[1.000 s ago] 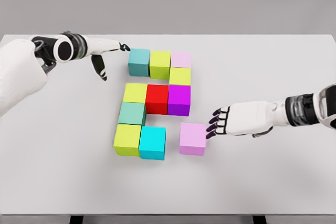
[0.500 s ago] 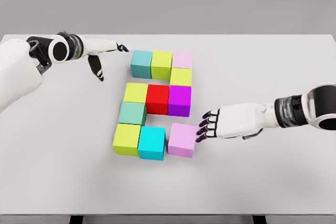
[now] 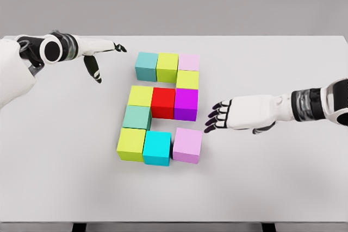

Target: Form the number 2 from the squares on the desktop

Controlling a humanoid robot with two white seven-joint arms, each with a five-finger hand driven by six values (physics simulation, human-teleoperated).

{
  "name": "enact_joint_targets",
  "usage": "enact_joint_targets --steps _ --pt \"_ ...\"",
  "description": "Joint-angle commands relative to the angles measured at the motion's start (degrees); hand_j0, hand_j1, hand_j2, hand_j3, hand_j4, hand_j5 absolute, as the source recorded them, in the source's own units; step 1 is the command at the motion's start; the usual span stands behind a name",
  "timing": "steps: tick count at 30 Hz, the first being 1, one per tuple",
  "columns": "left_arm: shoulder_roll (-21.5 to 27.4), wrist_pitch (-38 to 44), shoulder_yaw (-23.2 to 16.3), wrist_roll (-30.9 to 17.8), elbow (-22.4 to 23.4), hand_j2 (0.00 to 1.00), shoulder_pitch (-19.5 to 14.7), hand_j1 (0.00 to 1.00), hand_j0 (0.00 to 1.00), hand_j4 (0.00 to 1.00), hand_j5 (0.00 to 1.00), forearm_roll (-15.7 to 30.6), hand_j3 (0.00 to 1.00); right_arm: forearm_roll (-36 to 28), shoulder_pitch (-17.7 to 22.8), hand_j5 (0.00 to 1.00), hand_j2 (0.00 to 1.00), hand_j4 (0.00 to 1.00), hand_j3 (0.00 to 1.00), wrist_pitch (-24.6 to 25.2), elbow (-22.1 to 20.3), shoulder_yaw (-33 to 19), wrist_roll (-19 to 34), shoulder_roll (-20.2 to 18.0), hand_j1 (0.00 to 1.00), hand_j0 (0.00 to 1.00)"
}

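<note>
The right hand (image 3: 220, 117), fingers spread, has withdrawn from the pink square (image 3: 187, 145), now seated just short of the cyan square (image 3: 157, 148) on the worktop (image 3: 283, 177); the 2 appears complete.

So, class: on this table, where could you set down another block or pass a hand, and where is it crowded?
Bare: the front strip of the white table below the cyan cube, the left side under the left hand, and the far right corner above the right hand. Crowded: the cube cluster at the centre.
</note>
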Motion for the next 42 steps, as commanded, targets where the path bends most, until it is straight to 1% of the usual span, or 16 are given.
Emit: enact_joint_targets --steps 1,5,7,11,13,27,33,36,38,39,41,42 --pt "0.09 -0.07 0.04 0.02 -0.14 1.0 0.0 1.0 1.0 1.0 1.0 0.01 1.0 -0.13 0.0 1.0 1.0 1.0 1.0 0.13 2.0 0.01 -0.02 2.04 1.0 1.0" --pt "0.09 -0.07 0.04 0.02 -0.14 1.0 0.0 1.0 1.0 1.0 1.0 0.01 1.0 -0.13 -0.18 1.0 1.0 1.0 1.0 0.13 4.64 -0.07 -0.02 3.1 1.0 1.0" --pt "0.09 -0.07 0.04 0.02 -0.14 1.0 0.0 1.0 1.0 1.0 1.0 0.01 1.0 -0.04 -0.18 1.0 1.0 1.0 1.0 0.13 4.73 -0.07 -0.02 3.18 1.0 1.0" --pt "0.01 -0.07 0.04 0.02 -0.14 1.0 0.0 1.0 1.0 1.0 1.0 -0.08 1.0 0.22 0.0 1.0 1.0 1.0 1.0 0.13 4.56 0.37 -0.02 3.54 1.0 1.0" --pt "0.01 -0.07 0.04 0.02 -0.14 1.0 0.0 1.0 1.0 1.0 1.0 -0.08 1.0 1.01 0.0 1.0 1.0 1.0 1.0 0.13 4.3 1.51 -0.02 3.54 1.0 1.0" --pt "-0.08 -0.07 0.04 0.02 -0.06 1.0 0.0 1.0 1.0 1.0 1.0 -0.08 1.0 0.92 0.0 1.0 1.0 1.0 1.0 0.13 1.39 1.51 -0.02 3.54 1.0 1.0" --pt "-0.08 -0.16 0.04 0.02 -0.06 1.0 0.0 1.0 1.0 1.0 1.0 -0.08 1.0 0.48 -0.17 1.0 1.0 1.0 1.0 0.13 1.48 1.42 -0.02 3.54 1.0 1.0" --pt "-0.08 -0.16 0.04 0.02 -0.06 1.0 0.0 1.0 1.0 1.0 1.0 -0.08 1.0 -3.73 -0.79 1.0 1.0 1.0 1.0 0.13 2.45 0.89 -0.02 3.01 1.0 1.0" --pt "0.01 -0.07 0.04 0.02 -0.06 1.0 0.0 1.0 1.0 1.0 1.0 -0.08 1.0 -4.79 -1.32 1.0 1.0 1.0 1.0 0.13 2.62 0.89 -0.02 2.48 1.0 1.0" --pt "0.01 -0.07 0.04 0.02 -0.06 1.0 0.0 1.0 1.0 1.0 1.0 -0.08 1.0 -4.79 -1.32 1.0 1.0 1.0 1.0 0.13 2.54 1.07 -0.02 0.73 1.0 1.0" --pt "-0.08 -0.07 0.04 0.02 -0.06 1.0 0.09 1.0 1.0 1.0 1.0 -0.08 1.0 -4.35 -0.97 1.0 1.0 1.0 1.0 0.13 2.19 2.38 -0.02 -0.42 1.0 1.0" --pt "0.01 -0.07 0.04 0.02 0.03 1.0 0.09 1.0 1.0 1.0 1.0 -0.08 1.0 -4.26 -0.97 1.0 1.0 1.0 1.0 0.13 2.01 2.83 -0.02 -1.64 1.0 1.0"
